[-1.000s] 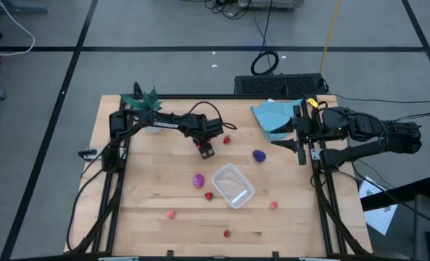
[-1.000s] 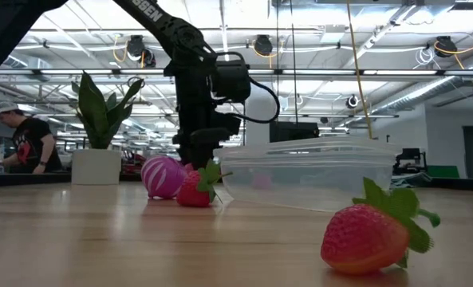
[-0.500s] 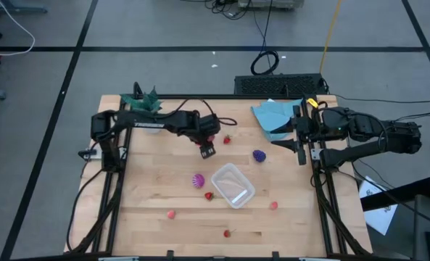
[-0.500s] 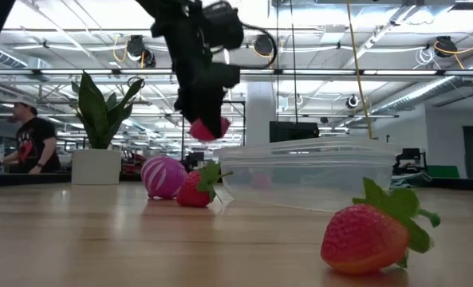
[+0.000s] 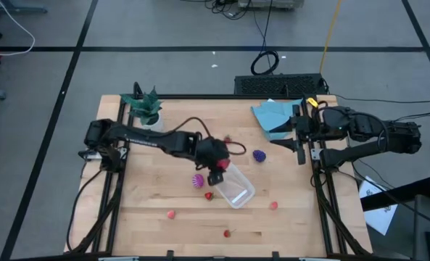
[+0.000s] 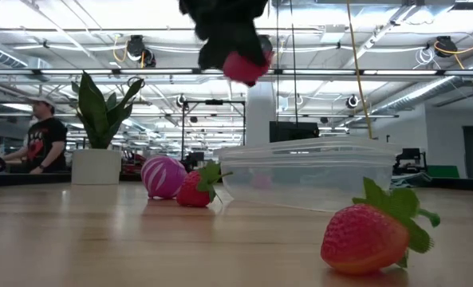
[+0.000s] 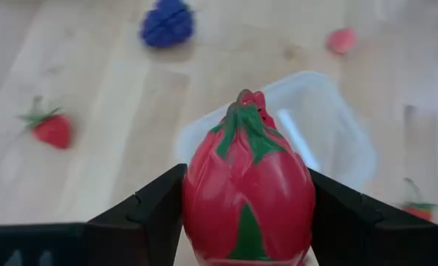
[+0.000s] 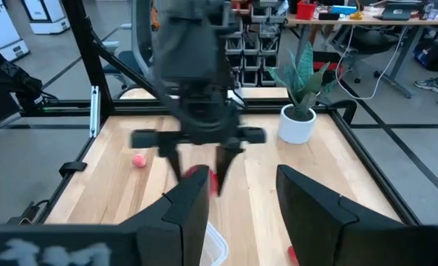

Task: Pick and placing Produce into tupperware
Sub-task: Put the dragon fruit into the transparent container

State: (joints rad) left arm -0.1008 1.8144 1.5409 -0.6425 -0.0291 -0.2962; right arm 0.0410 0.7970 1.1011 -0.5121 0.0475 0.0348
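Hovering above the near-left rim of the small clear rectangular plastic tub (image 5: 233, 185), left gripper (image 5: 216, 176) clamped on the large red toy fruit with green leaf stripes (image 7: 248, 185); tub lying just ahead of and below the fruit in the left wrist view (image 7: 329, 133), its long axis running diagonally across the wooden table (image 5: 149, 225) in the high view, so by the look of it only a short carry inward before any release over the opening; fruit pinched across its belly between the two dark fingers (image 7: 141, 214), tip pointing forward toward the tub, jaws spread about halfway and filled by the fruit — hanging well clear of the tub's rim in the low view (image 6: 244, 65). Parked at the table's right edge, well apart from the tub, right gripper (image 5: 300, 145) — partly open, nothing between its fingers; left arm plainly the nearer one. Scattered on the boards: magenta striped toy fruit (image 5: 197, 180) and small red strawberry (image 5: 209, 196) just beside the tub; dark purple toy fruit (image 5: 259, 154) farther off.
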